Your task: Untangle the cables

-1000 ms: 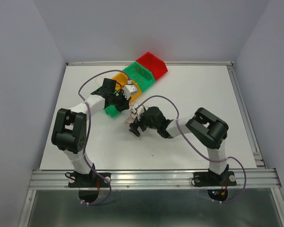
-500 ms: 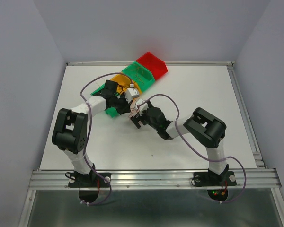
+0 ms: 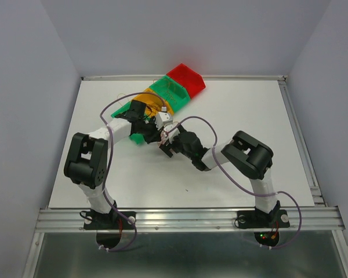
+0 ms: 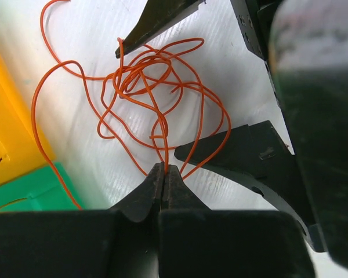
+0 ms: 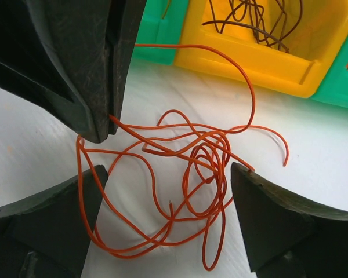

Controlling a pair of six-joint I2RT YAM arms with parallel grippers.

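Observation:
A tangle of thin orange cables (image 5: 192, 169) lies on the white table just in front of the bins. It also shows in the left wrist view (image 4: 155, 87) and, faintly, in the top view (image 3: 163, 136). My left gripper (image 4: 164, 171) is shut on one orange strand at the tangle's edge; its closed tips show in the right wrist view (image 5: 102, 119). My right gripper (image 5: 168, 174) is open, its fingers (image 5: 261, 214) on either side of the tangle. In the top view the left gripper (image 3: 157, 124) and right gripper (image 3: 167, 143) nearly meet.
A diagonal row of bins runs behind the tangle: red (image 3: 185, 78), green (image 3: 169, 90), yellow (image 3: 149, 99), green (image 3: 136, 136). The yellow bin (image 5: 261, 55) holds dark thin wires. A small dark speck (image 3: 185, 190) lies on the table (image 3: 249, 116).
My right gripper has moved slightly up at the tangle beside the bins. My left gripper has shifted slightly toward it, so the two now almost touch.

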